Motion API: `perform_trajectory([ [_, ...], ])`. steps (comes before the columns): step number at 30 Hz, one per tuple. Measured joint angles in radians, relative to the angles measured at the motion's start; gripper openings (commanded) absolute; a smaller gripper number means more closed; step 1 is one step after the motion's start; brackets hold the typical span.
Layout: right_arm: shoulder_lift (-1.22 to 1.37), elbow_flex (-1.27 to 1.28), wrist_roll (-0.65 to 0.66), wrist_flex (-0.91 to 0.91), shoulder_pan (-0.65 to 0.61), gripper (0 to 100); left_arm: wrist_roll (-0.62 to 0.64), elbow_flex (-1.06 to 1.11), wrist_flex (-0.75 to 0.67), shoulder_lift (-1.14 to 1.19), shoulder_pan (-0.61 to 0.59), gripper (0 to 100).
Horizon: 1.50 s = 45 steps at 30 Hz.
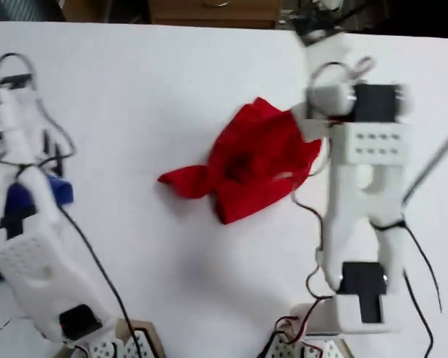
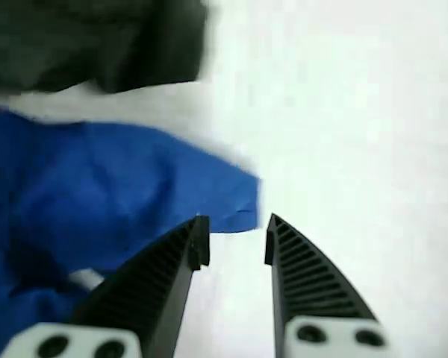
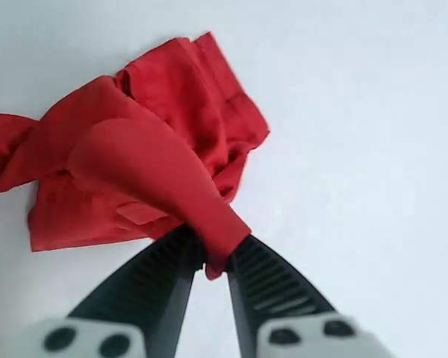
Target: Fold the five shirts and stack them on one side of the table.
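A crumpled red shirt lies near the middle of the white table. My right gripper is shut on a pinched fold of the red shirt, lifting that part above the rest; in the high view it sits at the shirt's right edge. A blue shirt lies at the table's left side, partly under the left arm. My left gripper is open just past the blue shirt's corner, holding nothing.
A dark garment lies beyond the blue shirt. Black and red cables trail from both arm bases at the table's near edge. Bare white tabletop spans the far side and the middle front.
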Motion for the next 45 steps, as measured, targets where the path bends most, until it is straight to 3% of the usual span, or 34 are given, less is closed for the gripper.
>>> perform_trajectory([
  [7,-0.009,0.026,0.06,-0.049,0.218,2.1,-0.081,0.0,0.048,0.0,0.295,15],
  [17,-0.008,0.152,0.063,-0.138,0.261,2.2,-0.081,0.0,0.066,0.0,0.586,15],
  [24,-0.008,0.152,0.063,-0.158,0.261,2.2,-0.103,0.0,0.089,0.002,0.608,15],
  [33,-0.008,0.152,0.063,-0.167,0.261,2.2,-0.391,0.029,0.089,0.009,0.614,15],
  [45,-0.008,0.152,0.064,-0.17,0.261,2.2,-0.422,0.072,0.048,0.008,0.683,15],
])
